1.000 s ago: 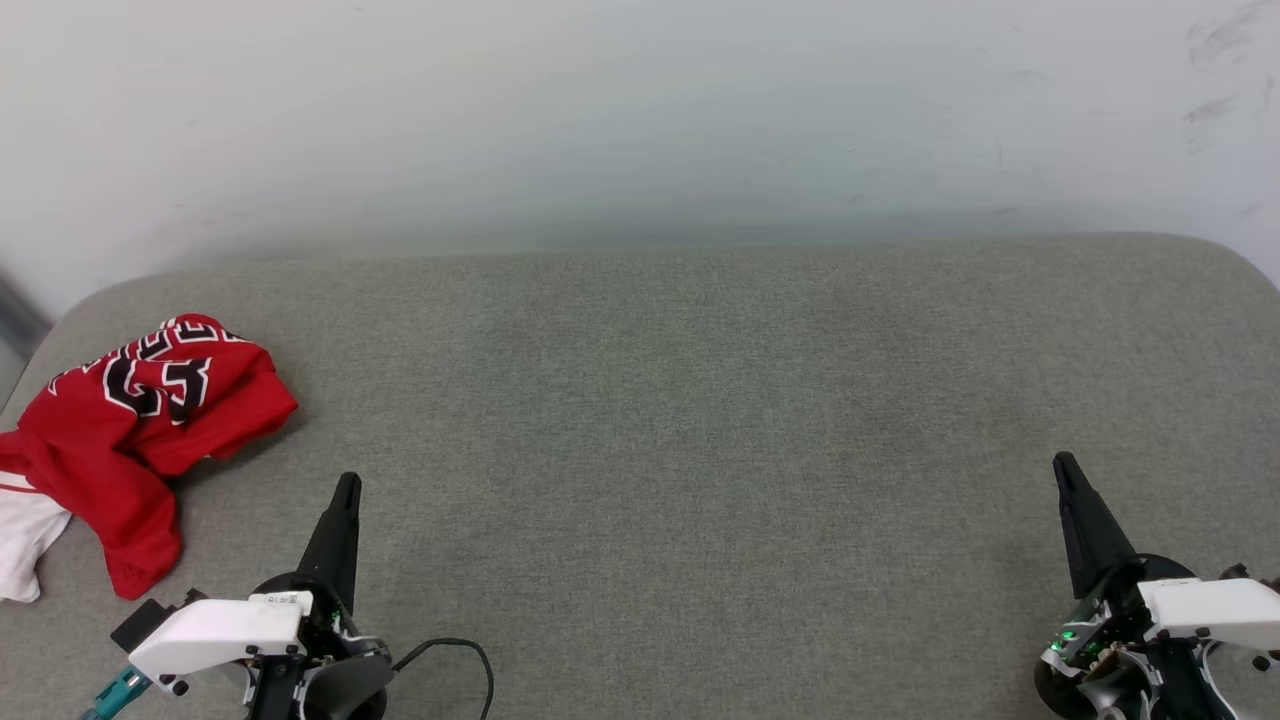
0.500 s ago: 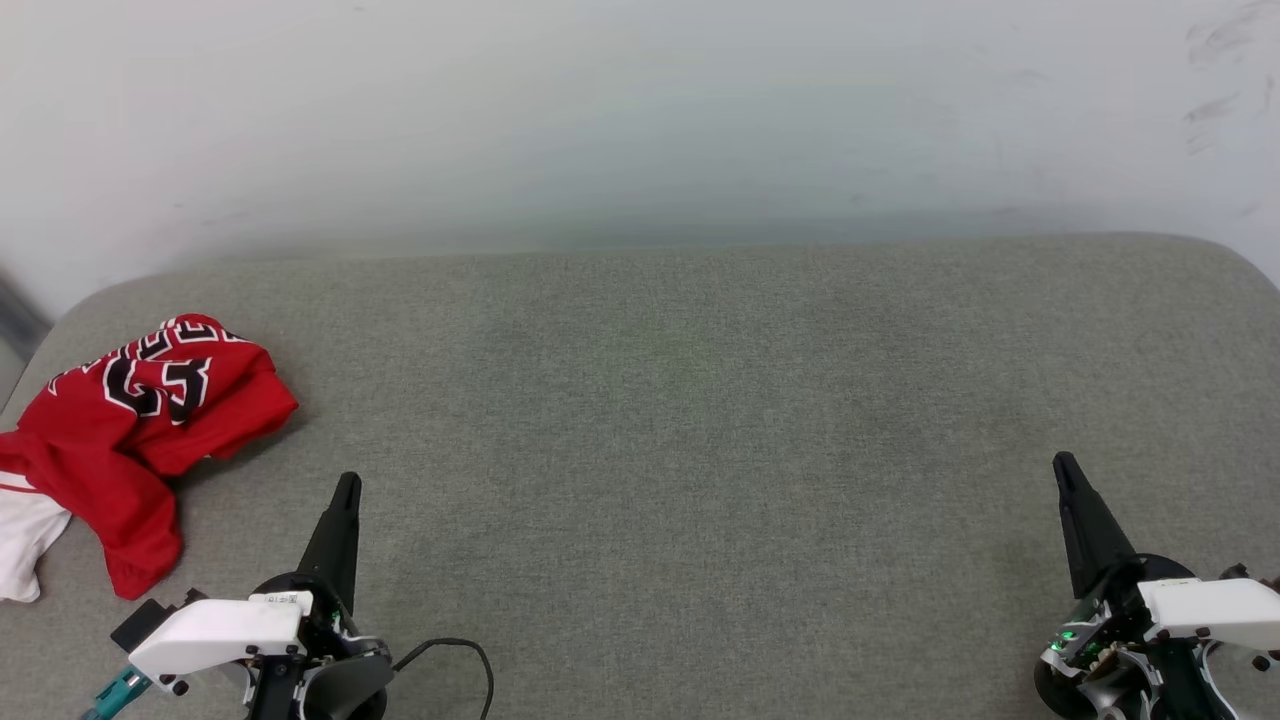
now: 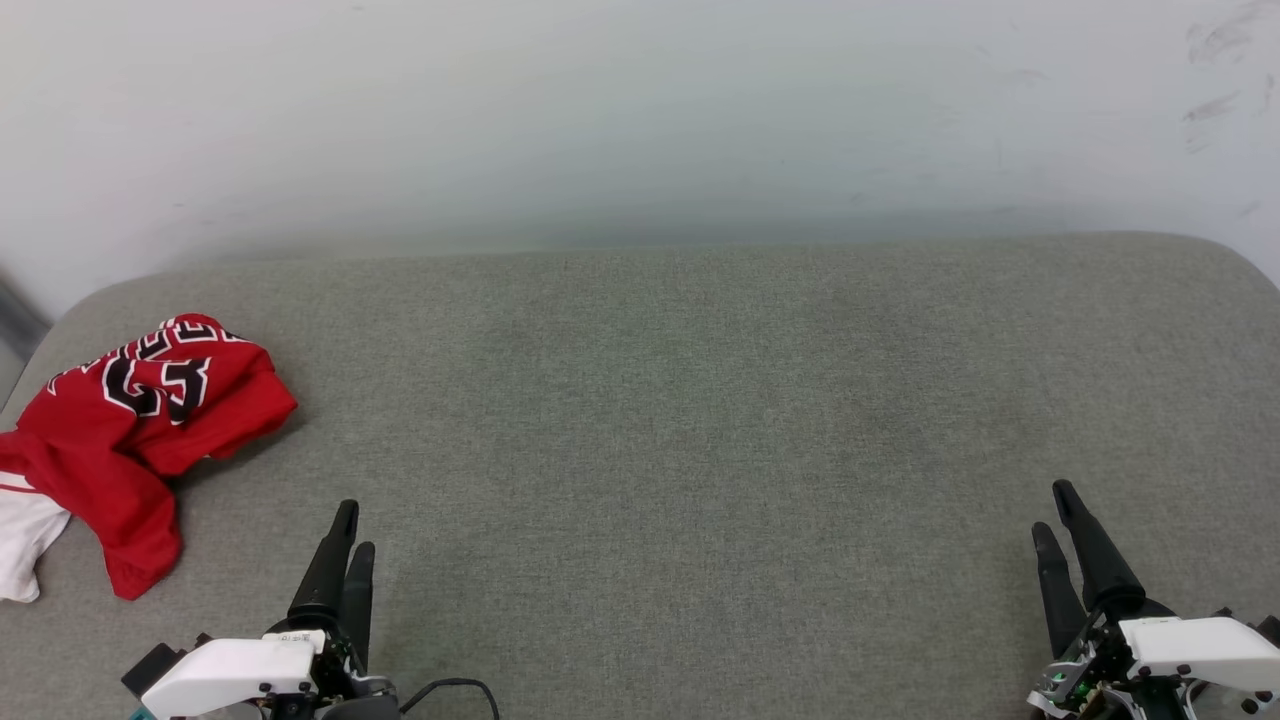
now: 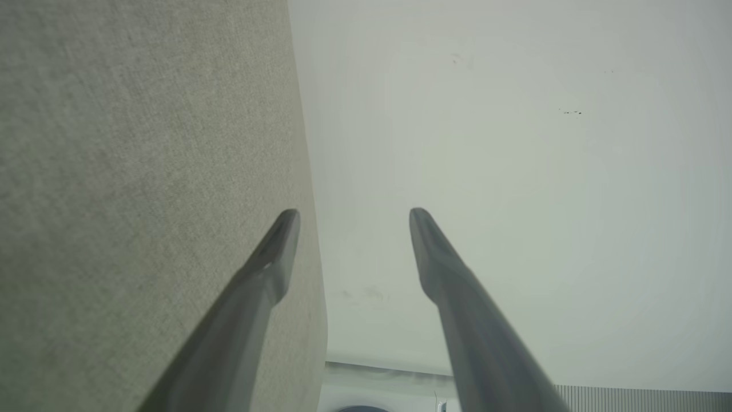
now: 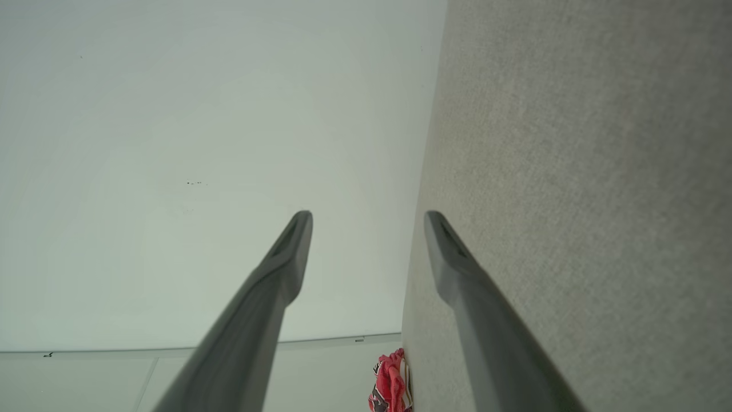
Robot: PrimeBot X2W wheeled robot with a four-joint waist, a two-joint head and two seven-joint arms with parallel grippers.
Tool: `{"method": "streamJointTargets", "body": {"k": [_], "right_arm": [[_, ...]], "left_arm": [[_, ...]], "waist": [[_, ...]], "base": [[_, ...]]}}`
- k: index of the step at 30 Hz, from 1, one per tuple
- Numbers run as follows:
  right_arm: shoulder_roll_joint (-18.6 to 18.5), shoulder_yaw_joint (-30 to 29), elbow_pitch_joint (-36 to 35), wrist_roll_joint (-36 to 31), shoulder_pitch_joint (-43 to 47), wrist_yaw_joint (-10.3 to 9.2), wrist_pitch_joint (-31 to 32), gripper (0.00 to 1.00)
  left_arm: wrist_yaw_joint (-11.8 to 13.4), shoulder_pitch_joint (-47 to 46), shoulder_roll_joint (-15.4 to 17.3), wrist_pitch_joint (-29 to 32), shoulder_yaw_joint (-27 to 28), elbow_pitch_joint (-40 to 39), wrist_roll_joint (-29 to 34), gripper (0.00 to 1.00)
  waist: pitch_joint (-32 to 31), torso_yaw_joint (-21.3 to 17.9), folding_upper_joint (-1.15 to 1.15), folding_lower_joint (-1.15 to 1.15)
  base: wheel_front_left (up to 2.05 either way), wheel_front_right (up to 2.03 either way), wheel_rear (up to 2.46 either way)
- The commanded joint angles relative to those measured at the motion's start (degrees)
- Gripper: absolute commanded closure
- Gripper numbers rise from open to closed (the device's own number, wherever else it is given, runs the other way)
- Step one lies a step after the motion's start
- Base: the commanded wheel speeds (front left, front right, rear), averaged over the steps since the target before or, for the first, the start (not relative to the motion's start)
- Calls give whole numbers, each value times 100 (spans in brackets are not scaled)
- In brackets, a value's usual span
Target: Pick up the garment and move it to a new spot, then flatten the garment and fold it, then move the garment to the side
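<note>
The garment (image 3: 140, 430), a red jersey with black-and-white lettering and a white sleeve, lies crumpled at the far left of the grey cushion (image 3: 700, 420). In the right wrist view the garment (image 5: 390, 382) shows small at the bottom edge. My left gripper (image 3: 354, 527) hovers at the lower left, to the right of and nearer than the garment, its jaws open and empty. In the left wrist view the left gripper (image 4: 353, 213) shows its fingers spread. My right gripper (image 3: 1052, 508) stands open and empty at the lower right, far from the garment, and my right gripper (image 5: 369, 215) has nothing between its fingers.
A pale wall (image 3: 640, 120) rises behind the cushion's far edge. The cushion's rounded corners fall away at the far left and far right. A black cable (image 3: 455, 688) loops beside the left wrist.
Both grippers have opened from shut and drawn back slightly toward the bottom of the head view. The garment has not moved.
</note>
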Motion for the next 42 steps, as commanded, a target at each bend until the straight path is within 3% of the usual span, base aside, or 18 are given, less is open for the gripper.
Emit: {"method": "streamJointTargets", "body": {"k": [1, 12, 21, 28, 35, 42], "right_arm": [[0, 35, -148, -71, -65, 1, -62, 0], [1, 47, -271, -790, -21, 1, -360, 0], [2, 58, -560, -1989, -69, 1, -579, 0], [3, 49, -1027, -3292, -88, 1, -736, 0], [4, 193, -1428, -4599, -105, 1, -880, 0], [3, 248, -1687, -5591, -68, 1, -1016, 0]], "left_arm": [[-6, -56, 10, -65, -13, -154, 60, 0], [-8, 56, 13, -363, 50, -406, 633, 0], [-9, 103, 15, -579, 362, -572, 1297, 0], [-11, 99, 16, -734, 562, -851, 2020, 0], [9, 129, 18, -881, 484, -1460, 3181, 0], [433, 225, 18, -1016, -5, -2021, 4496, 0]], "waist": [[2, -1, 0, 0], [15, -7, 0, 0], [23, -15, 0, 0], [40, -14, 0, 0], [65, -12, 0, 0], [96, -35, 0, 0]], "base": [[0, 0, 0], [0, 0, 0], [0, 0, 0], [0, 0, 0], [0, 0, 0], [0, 0, 0]]}}
